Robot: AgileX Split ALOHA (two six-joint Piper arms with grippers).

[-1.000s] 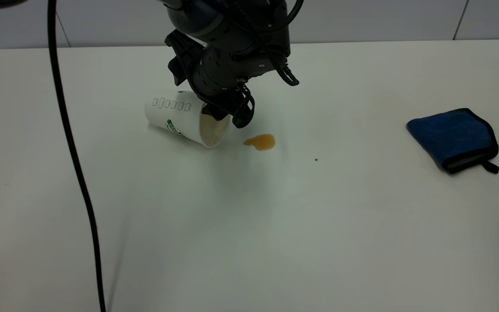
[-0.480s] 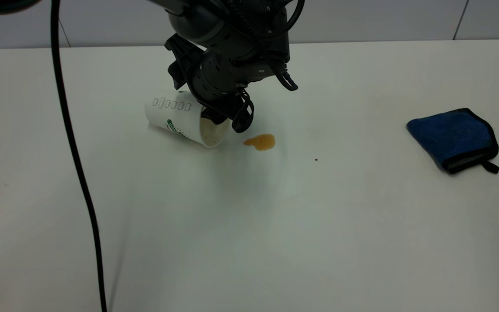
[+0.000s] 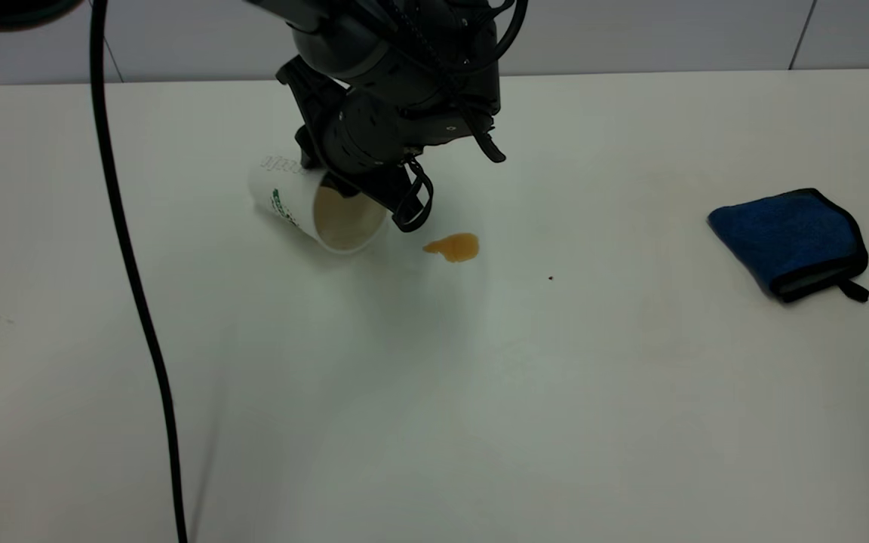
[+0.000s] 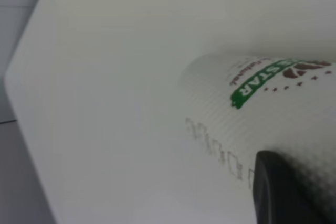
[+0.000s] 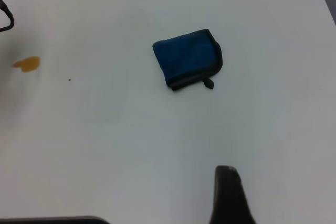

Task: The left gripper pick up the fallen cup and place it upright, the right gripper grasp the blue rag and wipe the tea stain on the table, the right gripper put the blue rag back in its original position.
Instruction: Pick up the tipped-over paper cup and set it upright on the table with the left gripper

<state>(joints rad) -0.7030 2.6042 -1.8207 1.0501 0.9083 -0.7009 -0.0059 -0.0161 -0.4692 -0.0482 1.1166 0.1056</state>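
Note:
The white paper cup (image 3: 287,202) with green lettering is tilted off the table (image 3: 480,392), its cream mouth facing the front. My left gripper (image 3: 374,200) is shut on the cup's rim, one finger inside and one outside. In the left wrist view the cup (image 4: 262,108) fills the lower right of the frame, with a black finger (image 4: 278,192) pressed on its wall. The amber tea stain (image 3: 453,246) lies just right of the cup's mouth. The blue rag (image 3: 785,237) lies folded at the far right. My right gripper (image 5: 229,198) hangs well above the table, short of the rag (image 5: 186,56); the stain (image 5: 27,64) also shows there.
A black cable (image 3: 129,264) hangs down across the left side of the table. A tiny dark speck (image 3: 551,277) sits between stain and rag. The table's back edge meets a grey wall.
The left gripper has shifted slightly left and turned, tipping the cup so its mouth now faces the front. Rag and stain have not moved.

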